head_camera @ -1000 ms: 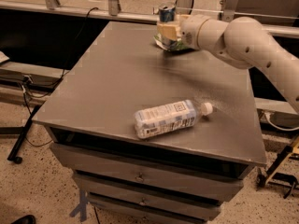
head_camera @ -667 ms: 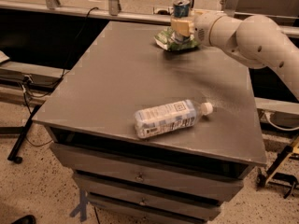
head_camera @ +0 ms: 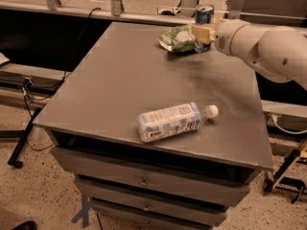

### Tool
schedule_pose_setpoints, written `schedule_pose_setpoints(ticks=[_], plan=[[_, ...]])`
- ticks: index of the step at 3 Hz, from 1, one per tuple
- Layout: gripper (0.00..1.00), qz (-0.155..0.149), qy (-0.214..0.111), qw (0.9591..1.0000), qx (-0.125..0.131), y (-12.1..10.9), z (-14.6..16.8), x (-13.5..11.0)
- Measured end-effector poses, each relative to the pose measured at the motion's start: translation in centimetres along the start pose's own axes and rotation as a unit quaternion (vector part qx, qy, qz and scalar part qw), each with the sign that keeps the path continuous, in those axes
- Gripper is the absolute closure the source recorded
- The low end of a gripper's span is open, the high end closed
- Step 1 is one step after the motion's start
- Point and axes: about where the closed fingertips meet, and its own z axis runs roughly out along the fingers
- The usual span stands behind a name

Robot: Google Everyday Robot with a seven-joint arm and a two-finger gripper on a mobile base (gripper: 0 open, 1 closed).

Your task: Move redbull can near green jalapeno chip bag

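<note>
Workshop-like lab: speckled floor (head_camera: 38, 190), grey drawer cabinet (head_camera: 144, 181), loose cables (head_camera: 28, 83), gripper (head_camera: 203, 33) at cabinet's far edge.

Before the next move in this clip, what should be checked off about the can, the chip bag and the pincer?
1. Redbull can upright: ok.
2. Can next to the green jalapeno chip bag, at the table's far edge: ok.
3. Can's base resting on the table: cannot tell from this view.
4. Pincer positioned at the can, right of the bag: ok.
5. Plastic bottle lying near the front edge, well away from the arm: ok.
</note>
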Motion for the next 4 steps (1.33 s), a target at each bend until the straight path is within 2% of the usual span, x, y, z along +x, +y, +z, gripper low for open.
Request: schedule_pose_setpoints(ticks=[1, 2, 4], plan=[[1.00, 0.019, -0.007, 0.9998, -0.001, -0.4, 0.2, 1.4], [0.83, 0.035, -0.006, 0.9994, -0.001, -1.0, 1.0, 2.8], [0.36, 0.050, 0.004, 0.9987, 0.004, -2.1, 1.8, 4.5]])
